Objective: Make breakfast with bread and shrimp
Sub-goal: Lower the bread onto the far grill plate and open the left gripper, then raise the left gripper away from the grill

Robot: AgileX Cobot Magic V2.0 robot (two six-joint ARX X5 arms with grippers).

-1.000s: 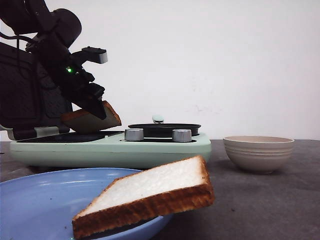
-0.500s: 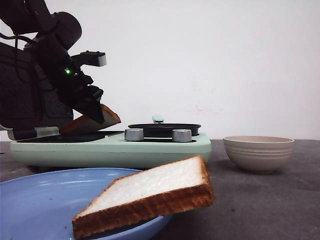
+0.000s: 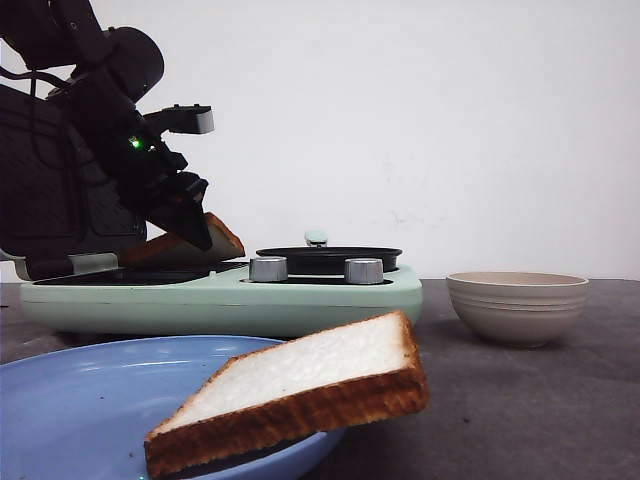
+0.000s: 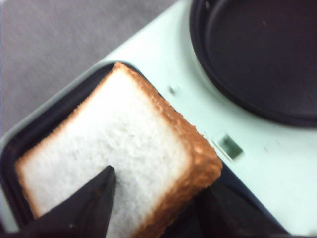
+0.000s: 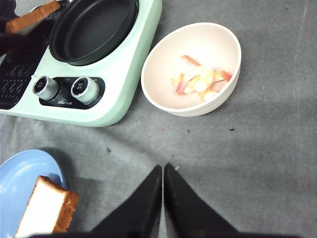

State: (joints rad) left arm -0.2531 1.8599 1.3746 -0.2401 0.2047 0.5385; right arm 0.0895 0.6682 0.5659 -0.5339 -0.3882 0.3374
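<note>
One slice of bread (image 4: 114, 144) is tilted over the dark left griddle (image 4: 29, 134) of the mint-green breakfast machine (image 3: 220, 295). My left gripper (image 4: 158, 196) is shut on it, one finger on its white face and one under the crust; the same gripper (image 3: 193, 222) and slice (image 3: 222, 238) show in the front view. A second slice of bread (image 3: 300, 390) leans on the rim of the blue plate (image 3: 70, 400). The shrimp (image 5: 200, 80) lie in the beige bowl (image 5: 163, 101). My right gripper (image 5: 163, 169) is shut and empty above the grey table, on the near side of the bowl.
A round black pan (image 5: 94, 27) sits on the machine's right half, its pale green knob (image 3: 316, 237) showing behind it. Two silver dials (image 5: 64, 87) face the front. The beige bowl (image 3: 516, 305) stands right of the machine, and the machine's raised dark lid (image 3: 50, 200) stands behind the left arm.
The left gripper has lowered the held bread slightly toward the griddle. The slice on the plate and the bowl have not moved.
</note>
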